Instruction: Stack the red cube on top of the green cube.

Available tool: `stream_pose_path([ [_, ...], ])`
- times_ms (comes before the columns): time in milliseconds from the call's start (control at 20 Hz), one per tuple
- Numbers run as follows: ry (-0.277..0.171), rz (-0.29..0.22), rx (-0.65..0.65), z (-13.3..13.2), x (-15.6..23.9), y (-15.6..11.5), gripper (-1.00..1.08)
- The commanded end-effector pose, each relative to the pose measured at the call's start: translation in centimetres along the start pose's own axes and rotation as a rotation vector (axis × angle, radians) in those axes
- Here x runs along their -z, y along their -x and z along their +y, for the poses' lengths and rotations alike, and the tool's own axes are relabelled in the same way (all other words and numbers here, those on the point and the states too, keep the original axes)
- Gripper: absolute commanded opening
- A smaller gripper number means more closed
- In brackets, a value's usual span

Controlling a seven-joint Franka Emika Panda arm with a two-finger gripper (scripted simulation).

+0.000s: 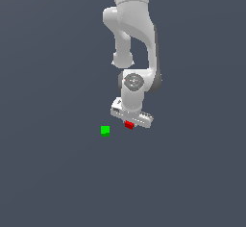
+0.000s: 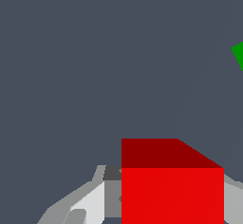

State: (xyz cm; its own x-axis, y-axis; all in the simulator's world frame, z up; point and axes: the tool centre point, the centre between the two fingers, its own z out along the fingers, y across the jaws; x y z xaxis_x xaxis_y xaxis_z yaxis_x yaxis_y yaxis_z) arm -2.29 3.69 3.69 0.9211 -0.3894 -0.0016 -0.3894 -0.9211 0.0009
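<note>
Red cube (image 1: 129,124) sits clamped in gripper (image 1: 129,123), green cube (image 1: 105,131) apart.

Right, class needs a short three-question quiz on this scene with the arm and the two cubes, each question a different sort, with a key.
1. True or false: the red cube already sits on the green cube.
2. In the exterior view, the green cube lies to which side of the gripper? A) left B) right
3. Fill in: the wrist view shows the ____ cube between the fingers.

Key: 1 false, they are apart; 2 A; 3 red.
</note>
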Motion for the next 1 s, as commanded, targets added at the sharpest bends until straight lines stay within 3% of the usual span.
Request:
stream_pose_path([
  [0,-0.001,0.002,0.0,0.0,1.3,0.0,-1.0],
  [500,-0.001,0.002,-0.001,0.0,7.4,0.0,-1.0],
  [950,-0.001,0.002,0.0,0.3,8.0,-0.3,-1.0],
])
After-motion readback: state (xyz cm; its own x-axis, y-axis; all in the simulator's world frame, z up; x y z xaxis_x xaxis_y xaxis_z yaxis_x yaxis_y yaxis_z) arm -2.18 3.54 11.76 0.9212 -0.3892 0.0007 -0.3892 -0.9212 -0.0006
